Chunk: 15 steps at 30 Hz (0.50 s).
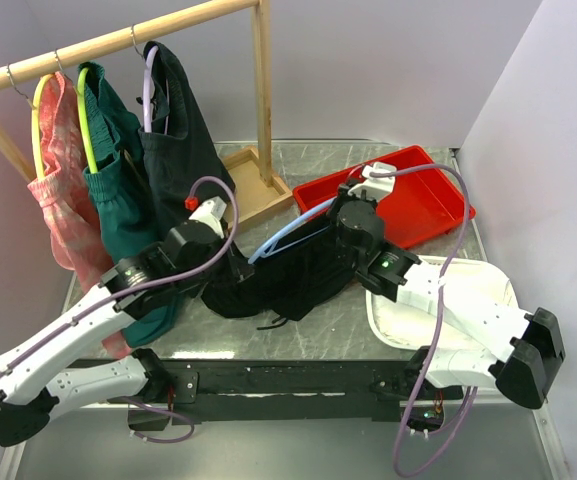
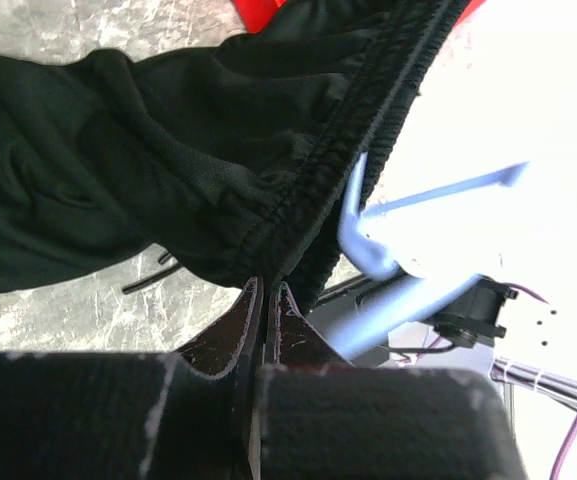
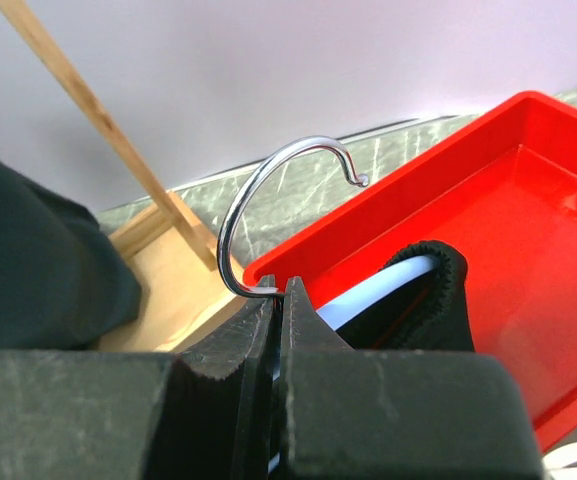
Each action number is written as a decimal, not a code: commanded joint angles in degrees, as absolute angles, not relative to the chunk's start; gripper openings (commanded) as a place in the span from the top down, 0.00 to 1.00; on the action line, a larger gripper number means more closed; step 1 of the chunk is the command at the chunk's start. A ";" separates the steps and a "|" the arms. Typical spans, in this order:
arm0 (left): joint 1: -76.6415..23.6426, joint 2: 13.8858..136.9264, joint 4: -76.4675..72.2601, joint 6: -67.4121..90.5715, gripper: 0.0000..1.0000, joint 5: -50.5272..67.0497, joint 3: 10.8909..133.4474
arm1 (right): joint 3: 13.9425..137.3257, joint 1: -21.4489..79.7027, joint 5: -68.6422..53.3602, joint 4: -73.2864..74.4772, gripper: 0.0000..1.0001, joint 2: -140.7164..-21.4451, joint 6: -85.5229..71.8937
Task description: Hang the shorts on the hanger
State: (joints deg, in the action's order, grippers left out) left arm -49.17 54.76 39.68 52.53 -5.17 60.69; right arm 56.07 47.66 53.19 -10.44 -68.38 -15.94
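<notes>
In the left wrist view, the left pincer (image 2: 265,292) was clenched on the edge of the black shorts (image 2: 148,170) at the ribbed waistband (image 2: 368,110). The light blue hanger (image 2: 363,250) poked out from under that band just beside the fingers. In the right wrist view, the right pincer (image 3: 278,292) was shut at the base of the metal hook (image 3: 268,175), with a fold of the shorts lying over one hanger arm above the red tray (image 3: 528,230). From the top view, shorts and hanger lay together between the two arms, low over the table (image 1: 338,320) and well apart from the wooden rack (image 1: 262,90). The step in hand looked like threading the shorts onto the hanger, only partly done. The next move probably called for the left pincer to draw the waistband further along the bar while the right held the hook steady. A slack or slipping grip could let the cloth slide off.
</notes>
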 commanded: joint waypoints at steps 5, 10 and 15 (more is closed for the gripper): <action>-49.04 49.83 50.36 50.36 0.99 -5.18 65.04 | 57.75 45.79 66.62 -18.81 1.00 -69.26 -5.10; -49.04 49.31 52.82 50.80 0.99 -6.41 66.97 | 56.87 45.79 67.68 -20.04 1.00 -69.61 -3.61; -49.04 48.69 55.11 51.33 0.99 -9.31 69.25 | 55.63 45.61 67.85 -20.66 1.00 -69.26 -2.90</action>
